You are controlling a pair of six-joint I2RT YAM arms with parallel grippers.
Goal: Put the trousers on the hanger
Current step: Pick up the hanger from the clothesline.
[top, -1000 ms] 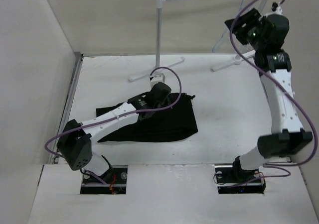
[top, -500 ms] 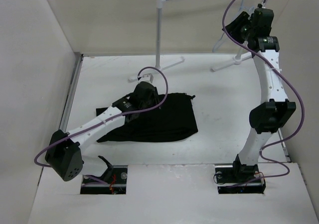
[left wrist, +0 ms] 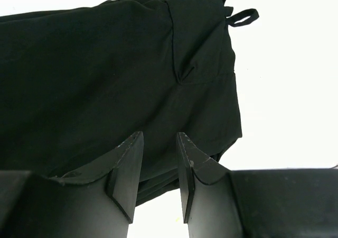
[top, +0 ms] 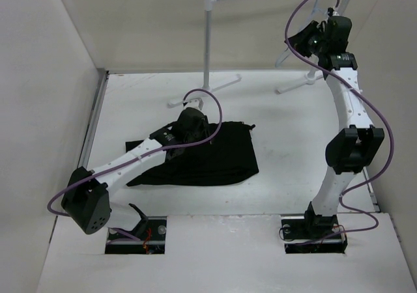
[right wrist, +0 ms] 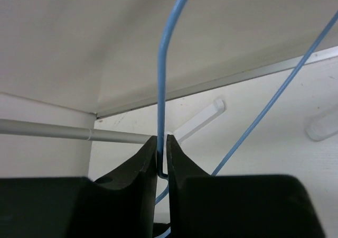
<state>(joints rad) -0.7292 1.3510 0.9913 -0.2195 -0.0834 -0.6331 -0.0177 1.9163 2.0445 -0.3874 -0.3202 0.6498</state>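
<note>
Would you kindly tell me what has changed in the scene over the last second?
The right arm moved down and sideways, and the right end effector closed on the hanger's thin blue wire. The left end effector shifted slightly left and nearer over the trousers, jaws apart, gripping nothing. The trousers still lie flat on the table, and the garment rack has not moved.

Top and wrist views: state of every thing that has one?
trousers: lying bunched flat on the table, not on the hanger.
hanger: bare, its wire pinched at the rack; hook out of view.
rack: upright, rail level.
left gripper: part open over the trousers, nothing between the jaws.
right gripper: shut on the hanger wire.
</note>
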